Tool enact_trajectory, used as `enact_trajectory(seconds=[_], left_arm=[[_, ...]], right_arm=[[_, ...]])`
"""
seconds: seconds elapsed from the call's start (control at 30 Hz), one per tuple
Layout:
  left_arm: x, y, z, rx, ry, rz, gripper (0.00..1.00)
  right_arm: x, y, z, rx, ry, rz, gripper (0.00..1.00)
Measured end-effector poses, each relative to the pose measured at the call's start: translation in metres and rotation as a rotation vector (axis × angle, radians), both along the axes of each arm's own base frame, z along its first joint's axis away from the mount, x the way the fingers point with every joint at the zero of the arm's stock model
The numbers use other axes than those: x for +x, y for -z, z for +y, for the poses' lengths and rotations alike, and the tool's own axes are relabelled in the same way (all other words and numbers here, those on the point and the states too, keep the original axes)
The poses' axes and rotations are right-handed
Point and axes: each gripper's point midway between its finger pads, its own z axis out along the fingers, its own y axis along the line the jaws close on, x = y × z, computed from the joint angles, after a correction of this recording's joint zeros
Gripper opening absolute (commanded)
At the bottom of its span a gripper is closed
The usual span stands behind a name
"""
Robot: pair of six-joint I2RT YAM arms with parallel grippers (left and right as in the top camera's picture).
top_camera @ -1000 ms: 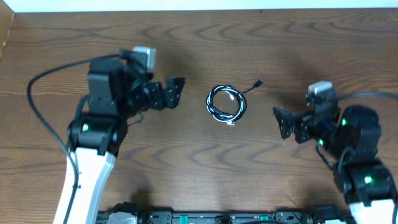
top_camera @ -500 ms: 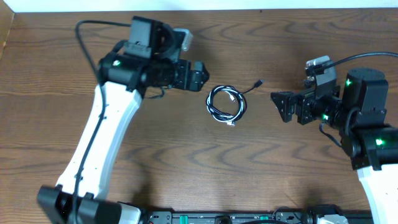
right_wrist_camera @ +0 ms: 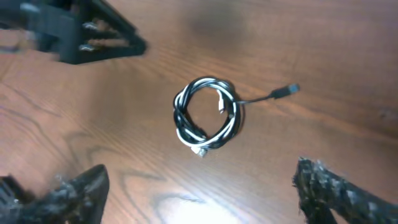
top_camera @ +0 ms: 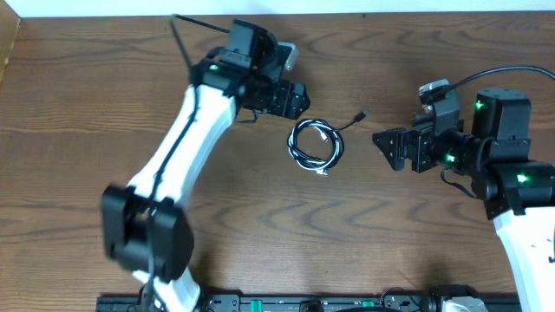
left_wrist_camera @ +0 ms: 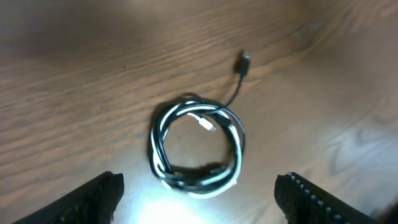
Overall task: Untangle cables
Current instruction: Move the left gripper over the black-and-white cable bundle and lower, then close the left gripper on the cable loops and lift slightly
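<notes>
The cables [top_camera: 315, 144] lie as a small black and white coil on the wooden table, with a black plug end trailing up and right. The coil also shows in the left wrist view [left_wrist_camera: 196, 147] and in the right wrist view [right_wrist_camera: 206, 115]. My left gripper [top_camera: 299, 100] is open and empty, hovering just up and left of the coil. My right gripper [top_camera: 388, 149] is open and empty, to the right of the coil. In both wrist views the fingertips sit wide apart at the bottom corners, with nothing between them.
The wooden table [top_camera: 260, 225] fills the view. The left arm reaches diagonally across the table from the front. Thick black cords hang from both arms. A black rail runs along the front edge [top_camera: 312, 303].
My left arm has swung right and toward the back, bringing its gripper close to the coil. My right gripper shifted slightly left. The coil has not moved.
</notes>
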Motion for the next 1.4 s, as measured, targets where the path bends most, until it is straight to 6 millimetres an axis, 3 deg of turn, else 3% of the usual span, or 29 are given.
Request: enact_trajectory(seconds=[0.13, 0.27, 0.57, 0.73, 1.1, 1.23, 1.4], left_arm=[[0.007, 0.05, -0.004, 0.032, 0.003, 0.086, 0.7], [0.006, 0.085, -0.004, 0.057, 0.003, 0.156, 0.61], [-0.001, 0.123, -0.011, 0.117, 0.015, 0.219, 0.43], [-0.003, 0.134, -0.011, 0.182, 0.009, 0.21, 0.4], [0.008, 0.133, -0.014, 0.19, -0.011, 0.156, 0.25], [0.007, 0.139, -0.01, 0.21, -0.033, 0.16, 0.15], [0.011, 0.143, -0.004, 0.241, -0.09, 0.153, 0.15]], right_arm=[[0.0, 0.006, 0.001, 0.002, -0.003, 0.028, 0.74], [-0.001, 0.009, 0.0, -0.004, 0.002, 0.043, 0.68], [-0.001, 0.011, -0.003, -0.015, 0.012, 0.048, 0.67], [-0.001, 0.012, -0.004, -0.02, 0.016, 0.052, 0.65], [-0.002, 0.013, -0.004, -0.021, 0.017, 0.055, 0.62], [-0.003, 0.015, -0.006, -0.033, 0.026, 0.068, 0.61], [-0.004, 0.018, -0.009, -0.047, 0.037, 0.08, 0.61]])
